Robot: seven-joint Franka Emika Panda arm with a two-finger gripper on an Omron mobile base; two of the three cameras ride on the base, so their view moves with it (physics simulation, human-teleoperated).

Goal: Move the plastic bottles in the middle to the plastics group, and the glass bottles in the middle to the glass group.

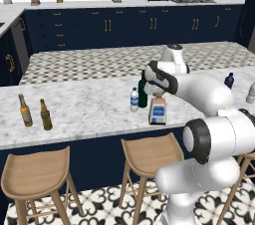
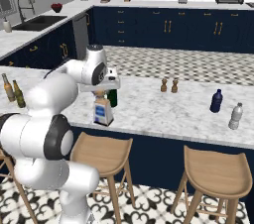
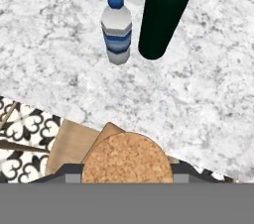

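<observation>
Square bottle (image 1: 158, 110) w/ cork stopper (image 3: 127, 157) in gripper (image 3: 127, 176)

We see the small clear water bottle (image 1: 134, 99) upright mid-worktop (image 1: 84, 109), the dark green wine bottle (image 1: 143, 92) just beside it. The square bottle (image 1: 158, 111) with a blue label and cork stopper (image 3: 127, 157) stands near the worktop's front edge.

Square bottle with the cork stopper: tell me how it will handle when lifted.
The square bottle looks stiff and probably heavy, being squat glass. The gripper grips only around its cork stopper, so it could slip or swing. Flat sides mean it shouldn't roll.
</observation>
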